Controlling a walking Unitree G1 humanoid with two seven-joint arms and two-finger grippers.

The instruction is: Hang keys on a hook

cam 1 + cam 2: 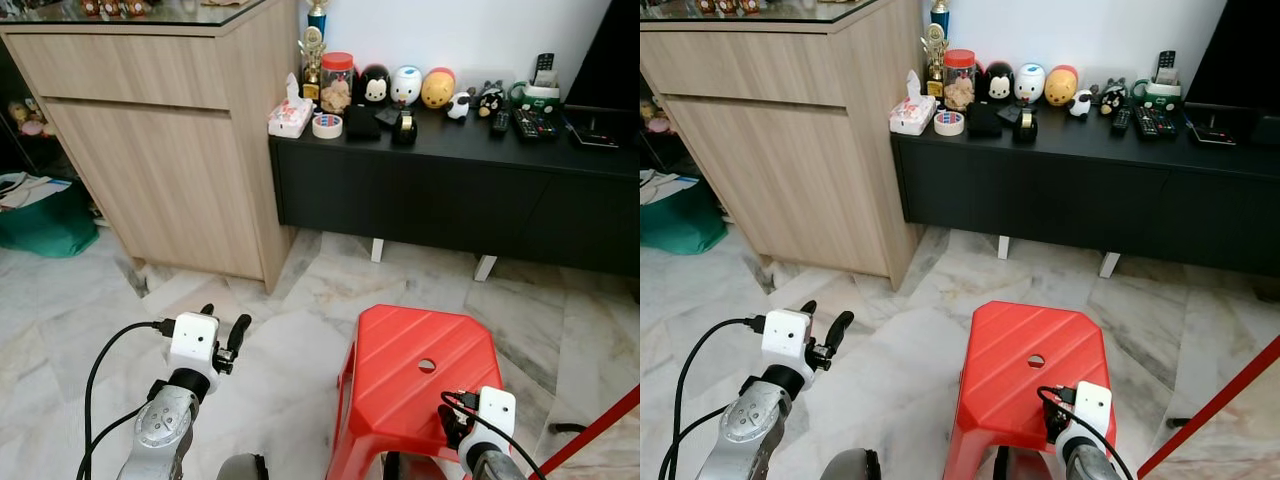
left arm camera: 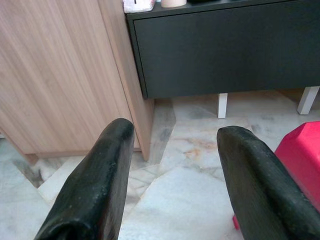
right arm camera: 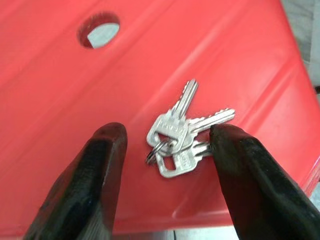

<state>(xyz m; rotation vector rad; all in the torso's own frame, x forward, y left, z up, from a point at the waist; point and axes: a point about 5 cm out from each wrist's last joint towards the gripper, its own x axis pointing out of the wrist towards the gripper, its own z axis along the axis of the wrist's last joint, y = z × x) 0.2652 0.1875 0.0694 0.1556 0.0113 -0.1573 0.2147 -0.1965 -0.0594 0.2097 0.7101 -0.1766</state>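
A bunch of silver keys on a small ring lies flat on the seat of a red plastic stool. My right gripper hangs open just above the seat, its two black fingers standing either side of the keys without touching them. In the eye views the right wrist is over the stool's near right corner and hides the keys. My left gripper is open and empty, held above the marble floor to the left of the stool.
A light wood cabinet stands ahead on the left. Beside it runs a low black console with toys, tape rolls, a tissue box and remotes on top. A green bag sits far left. A red bar crosses the lower right corner.
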